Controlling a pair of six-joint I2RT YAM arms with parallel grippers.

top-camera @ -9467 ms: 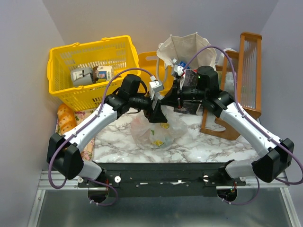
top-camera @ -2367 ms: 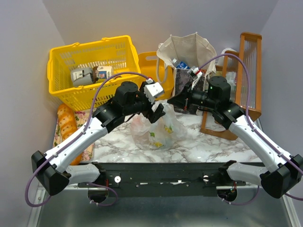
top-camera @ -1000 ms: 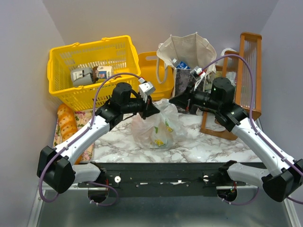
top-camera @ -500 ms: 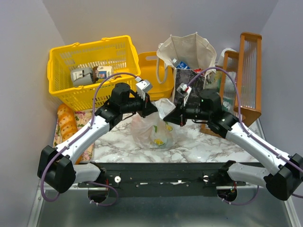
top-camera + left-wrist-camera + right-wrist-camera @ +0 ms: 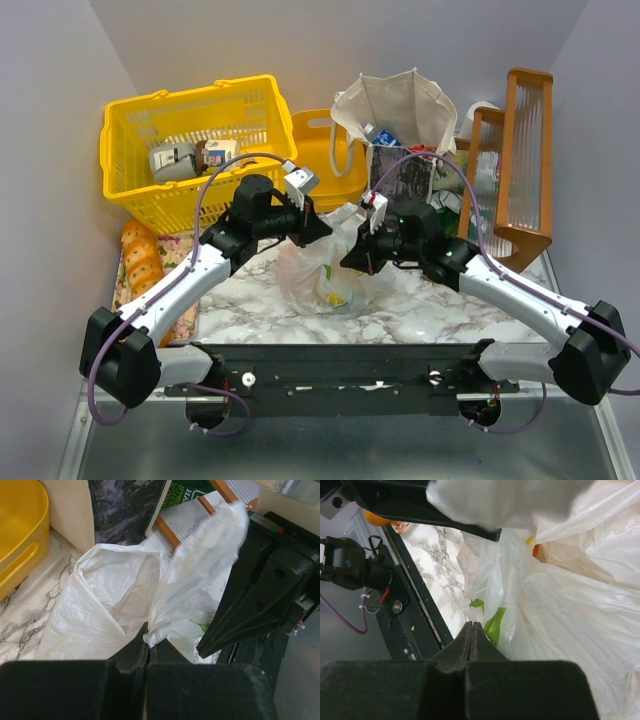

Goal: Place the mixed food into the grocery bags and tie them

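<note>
Marble bench (image 5: 455,305), white plastic bag (image 5: 305,272) in the middle.
Left pincer (image 5: 147,641) clamped on the bag's flap at 12 o'clock; right pincer (image 5: 472,626) squeezed together, reaching in from 3 o'clock.

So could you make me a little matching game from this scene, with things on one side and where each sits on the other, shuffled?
Things:
1. yellow basket
2. canvas tote
3. plastic bag
4. bread loaves

Places:
A. middle of the marble top
B. far left corner, with cartons inside
C. left edge, nearer the robot
D. standing at the back, right of centre

Pairs: 1-B, 2-D, 3-A, 4-C
</note>
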